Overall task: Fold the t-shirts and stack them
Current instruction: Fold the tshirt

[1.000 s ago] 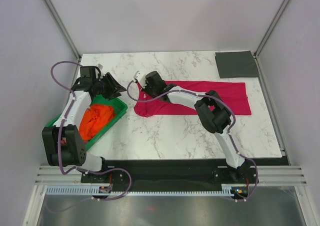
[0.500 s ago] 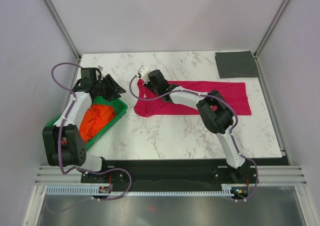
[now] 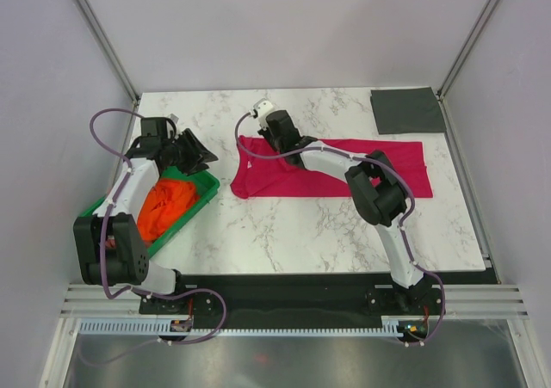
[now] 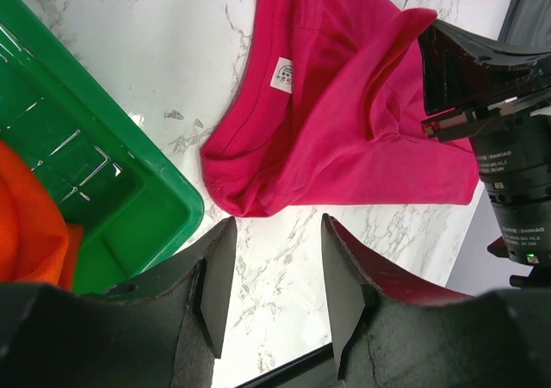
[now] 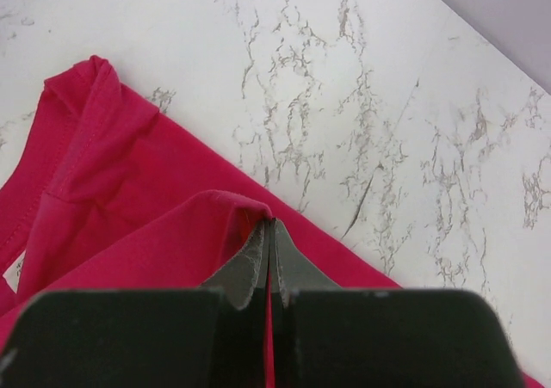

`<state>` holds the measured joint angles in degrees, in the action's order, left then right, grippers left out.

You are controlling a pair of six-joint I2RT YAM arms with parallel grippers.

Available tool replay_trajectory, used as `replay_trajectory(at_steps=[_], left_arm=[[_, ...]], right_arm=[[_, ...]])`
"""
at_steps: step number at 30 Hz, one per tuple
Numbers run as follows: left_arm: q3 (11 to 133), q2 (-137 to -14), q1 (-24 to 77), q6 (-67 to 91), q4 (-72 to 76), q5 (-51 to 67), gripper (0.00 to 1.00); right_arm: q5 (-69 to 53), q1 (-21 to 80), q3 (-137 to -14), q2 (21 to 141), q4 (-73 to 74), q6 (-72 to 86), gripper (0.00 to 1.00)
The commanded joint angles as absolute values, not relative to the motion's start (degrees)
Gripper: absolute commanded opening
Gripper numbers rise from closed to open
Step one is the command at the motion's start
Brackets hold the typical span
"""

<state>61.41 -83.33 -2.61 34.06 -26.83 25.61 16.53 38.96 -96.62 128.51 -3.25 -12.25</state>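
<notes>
Matt crimson cloth t-shirt [image 3: 405, 169] on smooth marble-look table [image 3: 284, 226]; glossy green plastic tray [image 4: 129, 209].

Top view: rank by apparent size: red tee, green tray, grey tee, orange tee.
1. red tee
2. green tray
3. grey tee and orange tee: too close to rank, since the orange one is bunched up.
</notes>
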Motion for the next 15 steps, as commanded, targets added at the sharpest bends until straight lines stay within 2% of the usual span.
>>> replay_trajectory(at_steps=[1, 15], left_arm=[[61.0, -83.15, -2.02, 32.52, -24.96, 24.79, 0.52], [60.73, -83.14, 3.07, 32.08, -25.14, 21.8, 0.52]], right_arm=[[18.01, 38.67, -100.28, 129.19, -4.05, -9.76, 0.0], [18.99, 36.48, -103.53, 132.45, -0.44, -5.98, 0.0]])
